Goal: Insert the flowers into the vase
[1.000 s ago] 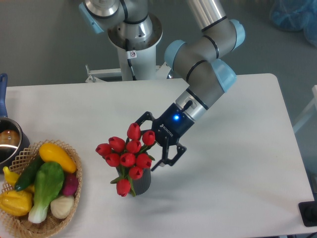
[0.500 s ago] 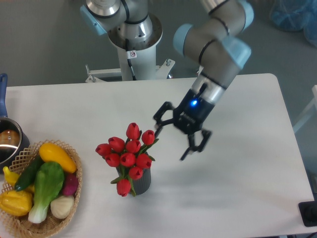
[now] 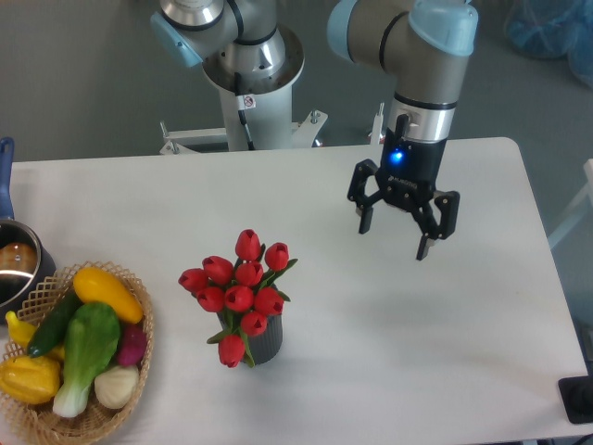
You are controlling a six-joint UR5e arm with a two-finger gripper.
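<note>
Claw (image 3: pixel 395 235) now withdrawn, spread, well right of flowers (image 3: pixel 238 289) in vase (image 3: pixel 265 344).

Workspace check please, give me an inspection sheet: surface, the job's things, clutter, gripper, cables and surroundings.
Surface: white table, no spills or marks seen.
Job's things: red flowers stand upright in the dark vase, near the table's front middle.
Clutter: wicker basket of toy vegetables at the front left; a metal pot at the left edge, partly out of frame.
Gripper: gripper open, holding nothing, up and to the right of the flowers, apart from them, fingers pointing down.
Cables: one thin cable runs down the robot's base column.
Surroundings: grey floor; blue bundle top right; a dark object at the bottom right edge.
</note>
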